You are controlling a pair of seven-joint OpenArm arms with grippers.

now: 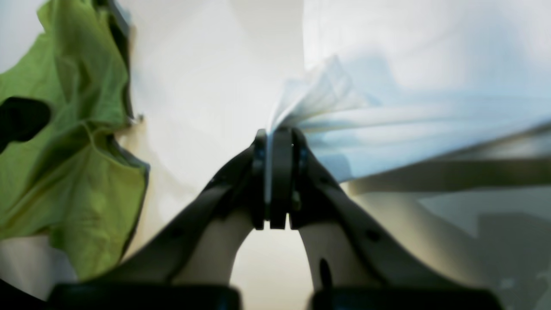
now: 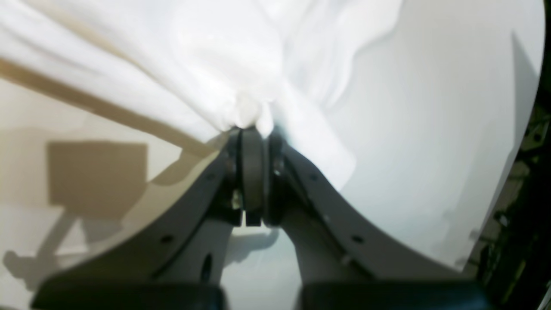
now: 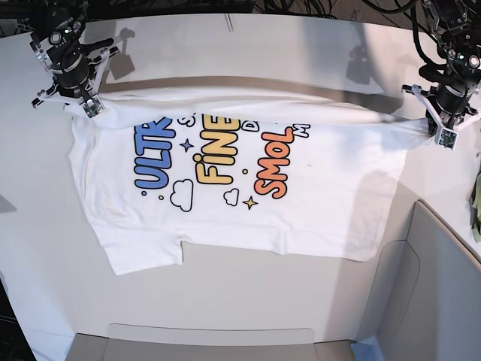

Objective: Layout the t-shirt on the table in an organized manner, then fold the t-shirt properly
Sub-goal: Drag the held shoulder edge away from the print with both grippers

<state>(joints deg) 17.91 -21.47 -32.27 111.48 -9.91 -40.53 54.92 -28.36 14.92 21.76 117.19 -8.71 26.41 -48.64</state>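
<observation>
the t-shirt (image 1: pixel 387 86) is blurred in both wrist views (its upper print letters fold under).

- The base view looks steeply down from above the table (image 3: pixel 248 301), far enough off to take in the whole t-shirt (image 3: pixel 225 210) and both arms at the far corners.
- The left wrist view sits just behind the left gripper (image 1: pixel 275 137), facing forward along its fingers, very near the cloth bunched at their tips; a green cloth (image 1: pixel 73 142) lies off to that view's left.
- The right wrist view sits likewise behind the right gripper (image 2: pixel 252 133), facing along its fingers, the table's curved edge off to the right.
- Each wrist view shares with the base view one pinched end of the shirt's far edge and the tabletop beneath.
</observation>
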